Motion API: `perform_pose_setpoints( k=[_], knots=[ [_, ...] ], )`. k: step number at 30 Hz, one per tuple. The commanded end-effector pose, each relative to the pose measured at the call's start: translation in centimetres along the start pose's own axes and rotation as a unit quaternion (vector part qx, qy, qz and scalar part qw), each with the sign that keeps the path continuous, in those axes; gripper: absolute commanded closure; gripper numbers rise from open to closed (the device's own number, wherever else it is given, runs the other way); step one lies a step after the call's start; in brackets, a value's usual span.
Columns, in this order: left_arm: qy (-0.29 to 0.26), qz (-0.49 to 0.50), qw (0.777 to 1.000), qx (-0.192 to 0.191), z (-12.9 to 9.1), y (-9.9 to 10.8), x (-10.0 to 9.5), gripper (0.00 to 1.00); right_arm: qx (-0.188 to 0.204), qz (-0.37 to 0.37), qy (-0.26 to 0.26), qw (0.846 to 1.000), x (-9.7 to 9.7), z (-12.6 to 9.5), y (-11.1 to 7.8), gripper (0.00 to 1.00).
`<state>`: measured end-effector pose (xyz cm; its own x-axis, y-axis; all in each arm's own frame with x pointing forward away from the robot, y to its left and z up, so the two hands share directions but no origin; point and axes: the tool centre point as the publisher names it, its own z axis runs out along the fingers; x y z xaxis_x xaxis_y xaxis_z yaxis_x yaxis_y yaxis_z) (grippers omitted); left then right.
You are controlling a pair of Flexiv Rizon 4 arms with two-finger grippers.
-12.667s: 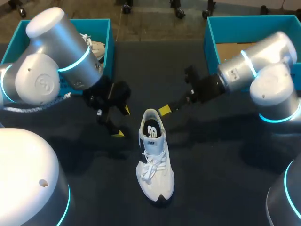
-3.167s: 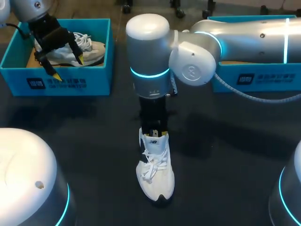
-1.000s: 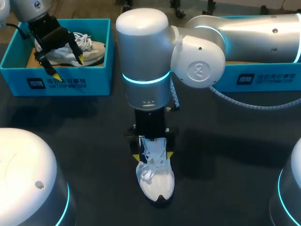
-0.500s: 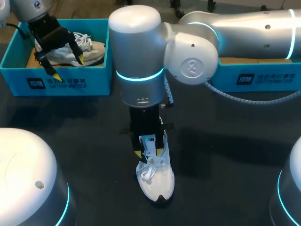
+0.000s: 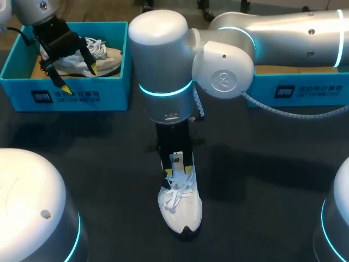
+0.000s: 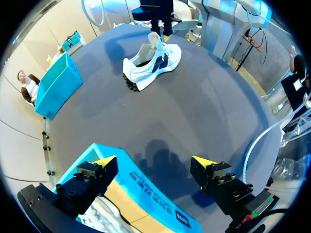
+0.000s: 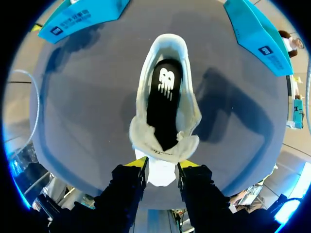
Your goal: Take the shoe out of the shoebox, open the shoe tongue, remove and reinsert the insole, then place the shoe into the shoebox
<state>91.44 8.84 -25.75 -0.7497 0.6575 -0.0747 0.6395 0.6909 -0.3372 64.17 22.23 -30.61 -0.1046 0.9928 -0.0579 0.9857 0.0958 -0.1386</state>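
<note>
Seen from above, our right arm covers the heel and opening of the sneaker and much of the right shoebox. Our left tool masks part of the boxed shoe. In the right wrist view our right tool, pinching the tongue, hides the toe.

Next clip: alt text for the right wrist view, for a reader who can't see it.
The right tool pinches the tongue of a white shoe on the dark table, holding it back so the black insole shows inside. One teal shoebox and a second shoebox stand beyond the shoe's heel.
</note>
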Motion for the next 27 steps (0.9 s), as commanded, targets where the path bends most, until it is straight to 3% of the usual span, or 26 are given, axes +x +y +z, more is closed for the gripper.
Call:
perform_pose_setpoints(
  k=[1, 9, 21, 27],
  knots=[
    [0.002, 0.000, 1.000, -0.001, 0.0, 0.1, -0.1, 0.00, 0.001, -0.007, 0.006, 1.000, -0.5, 0.6, 1.3, 0.71],
    [0.002, 0.000, 1.000, -0.001, 0.0, 0.1, -0.1, 0.00, 0.012, -0.026, 0.023, 0.999, -1.2, 2.7, 3.8, 0.70],
    [0.002, 0.000, 1.000, -0.001, 0.0, 0.1, -0.1, 0.00, -0.012, -0.028, -0.017, 0.999, 0.8, -0.6, 1.6, 0.70],
    [0.002, 0.000, 1.000, -0.001, 0.0, 0.1, -0.1, 0.00, -0.006, -0.040, -0.008, 0.999, 0.9, 0.6, 2.2, 0.69]
  ],
)
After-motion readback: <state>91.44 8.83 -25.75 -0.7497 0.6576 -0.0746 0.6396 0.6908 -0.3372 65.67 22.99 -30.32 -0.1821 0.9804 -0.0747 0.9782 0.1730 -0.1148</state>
